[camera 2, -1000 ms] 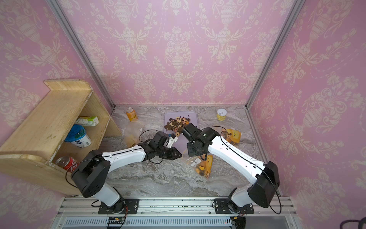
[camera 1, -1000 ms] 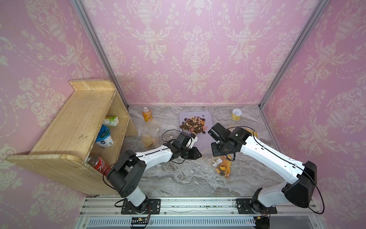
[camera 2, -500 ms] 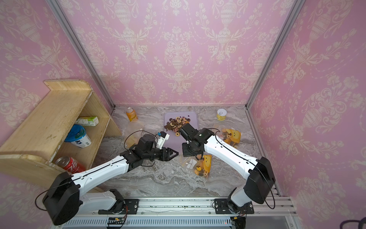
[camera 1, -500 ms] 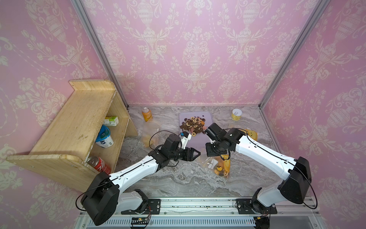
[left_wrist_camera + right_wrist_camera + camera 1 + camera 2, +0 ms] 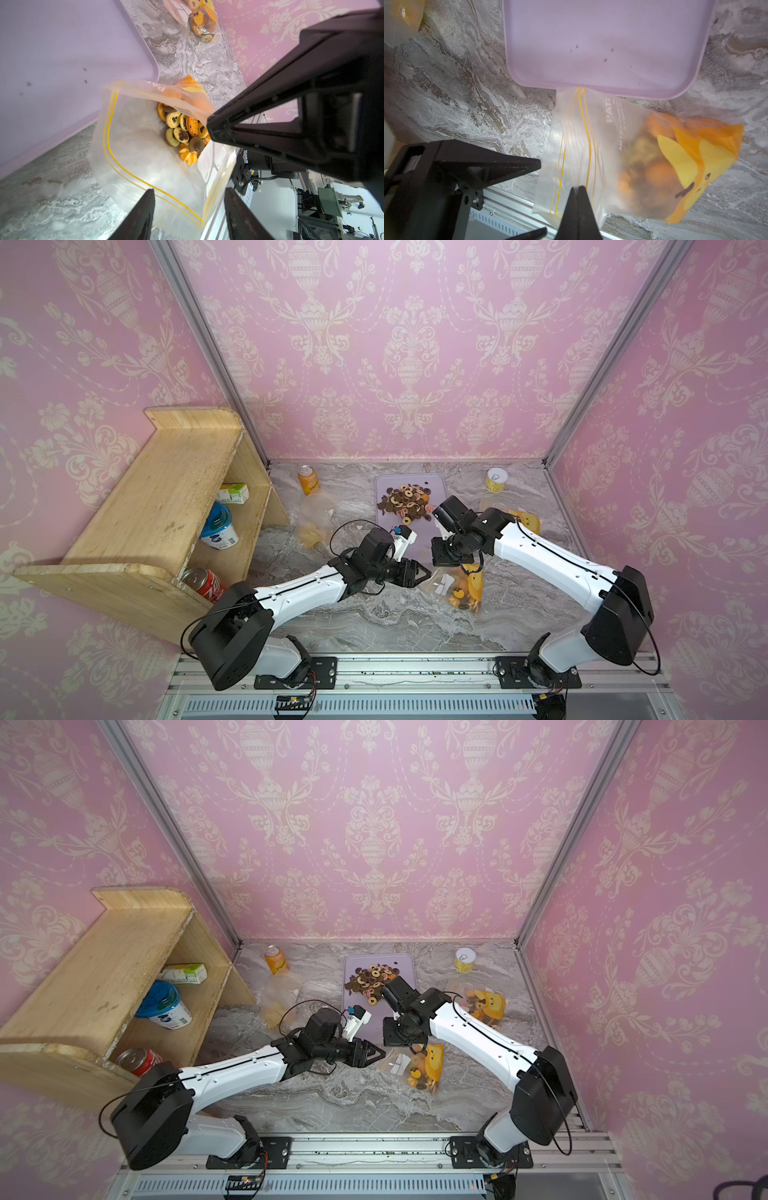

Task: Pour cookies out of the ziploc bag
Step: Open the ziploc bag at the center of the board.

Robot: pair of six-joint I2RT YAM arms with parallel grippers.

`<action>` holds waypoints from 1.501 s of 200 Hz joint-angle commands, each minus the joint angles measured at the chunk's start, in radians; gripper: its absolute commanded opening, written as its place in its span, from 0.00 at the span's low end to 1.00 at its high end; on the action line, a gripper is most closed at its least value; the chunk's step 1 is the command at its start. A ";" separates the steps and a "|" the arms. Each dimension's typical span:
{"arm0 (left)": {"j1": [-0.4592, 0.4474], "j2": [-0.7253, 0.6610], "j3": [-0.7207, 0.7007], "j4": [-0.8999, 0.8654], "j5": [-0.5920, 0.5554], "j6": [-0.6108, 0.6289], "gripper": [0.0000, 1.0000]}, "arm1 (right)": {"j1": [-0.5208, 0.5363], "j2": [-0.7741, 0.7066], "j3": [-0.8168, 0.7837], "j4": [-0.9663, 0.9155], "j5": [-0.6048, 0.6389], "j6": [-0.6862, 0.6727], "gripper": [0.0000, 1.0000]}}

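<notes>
Ziploc bag (image 5: 453, 589) of clear plastic with yellow seal lines lies on the grey marble-patterned table (image 5: 374, 614), just beside the near edge of the flat lavender plastic tray (image 5: 436, 482).

The black right gripper (image 5: 578, 188) has its fingers pressed together on the bag's upper lip, holding the mouth agape. The left gripper (image 5: 189, 189), jaws apart and empty, faces into that mouth with the lower lip just ahead of its tips. The bag's long axis runs away from the left gripper toward the table's front right corner, with the small round cookies (image 5: 182, 131), tan, orange and dark brown, bunched at the closed far end. The left arm is nearer the free lip, and closing on it looks like the next move.
</notes>
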 commanded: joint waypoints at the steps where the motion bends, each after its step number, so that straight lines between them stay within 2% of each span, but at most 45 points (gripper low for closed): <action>1: -0.014 0.023 0.052 0.030 0.042 0.047 0.57 | -0.008 0.010 -0.010 0.002 -0.033 0.012 0.00; 43: -0.058 0.083 0.119 0.002 0.078 0.074 0.56 | -0.008 0.032 -0.002 0.003 -0.057 0.014 0.00; 67: -0.087 0.131 0.151 -0.042 0.091 0.096 0.46 | -0.010 0.040 0.002 0.008 -0.061 0.019 0.00; 85: -0.096 0.147 0.141 -0.023 0.088 0.085 0.45 | -0.014 0.045 -0.002 0.008 -0.066 0.026 0.01; 91: -0.098 0.149 0.140 -0.023 0.085 0.083 0.44 | -0.016 0.046 -0.004 0.011 -0.069 0.029 0.06; 104: -0.100 0.151 0.139 -0.023 0.084 0.078 0.41 | -0.019 0.043 -0.008 0.007 -0.058 0.039 0.30; 123: -0.101 0.142 0.139 -0.023 0.075 0.076 0.39 | -0.035 0.022 -0.026 -0.008 -0.035 0.050 0.56; 153: -0.102 0.130 0.134 -0.033 0.064 0.070 0.38 | -0.083 -0.063 -0.092 -0.009 0.002 0.070 0.80; 171: -0.108 0.134 0.134 -0.040 0.061 0.069 0.38 | -0.118 -0.142 -0.173 -0.004 0.016 0.086 0.89; 215: -0.137 0.130 0.132 -0.072 0.022 0.075 0.39 | -0.212 -0.352 -0.371 0.022 -0.009 0.118 1.00; 251: -0.167 0.142 0.140 -0.092 -0.014 0.077 0.39 | -0.239 -0.445 -0.469 0.073 -0.055 0.115 1.00; 270: -0.185 0.149 0.158 -0.115 -0.039 0.084 0.43 | -0.241 -0.457 -0.480 0.066 -0.044 0.116 1.00; 300: -0.201 0.177 0.187 -0.145 -0.077 0.087 0.43 | -0.250 -0.489 -0.491 0.064 -0.038 0.115 1.00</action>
